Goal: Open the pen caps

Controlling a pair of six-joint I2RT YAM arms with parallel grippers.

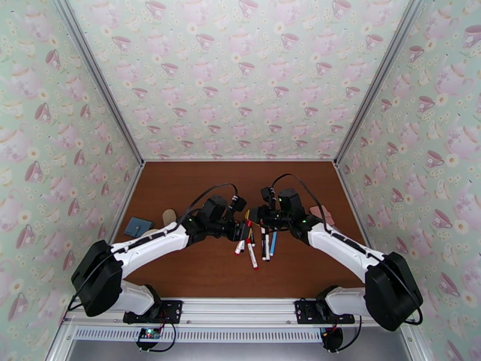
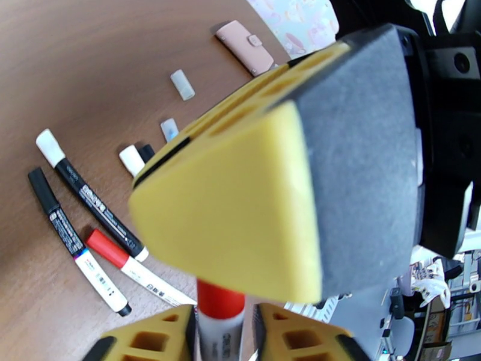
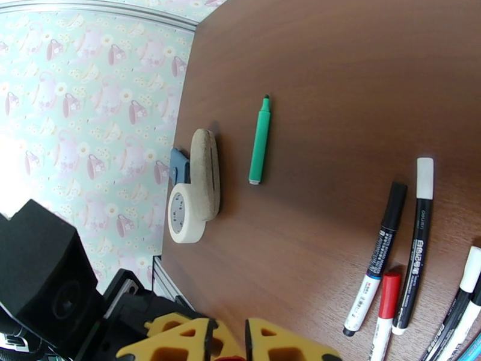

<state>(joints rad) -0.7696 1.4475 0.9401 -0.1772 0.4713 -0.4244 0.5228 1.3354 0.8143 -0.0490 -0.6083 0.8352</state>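
Note:
A white pen with a red pen cap (image 2: 220,299) hangs between both grippers above the table's middle (image 1: 247,226). My left gripper (image 2: 223,323) has its fingers on either side of the barrel just below the cap, with a thin gap showing, so it is slightly open. My right gripper (image 3: 231,341) is shut on the red cap; one of its yellow fingers (image 2: 240,200) looms close in the left wrist view. Several capped pens (image 3: 391,260) lie on the table (image 1: 258,251). A green pen (image 3: 260,139) lies apart. Loose white caps (image 2: 182,84) rest nearby.
A tape roll (image 3: 185,215) leans on a beige lump (image 3: 205,169) near the left wall, beside a blue pad (image 1: 138,225). A pink case (image 2: 245,46) lies at the right. Bare brown tabletop (image 1: 240,175) stretches to the back wall.

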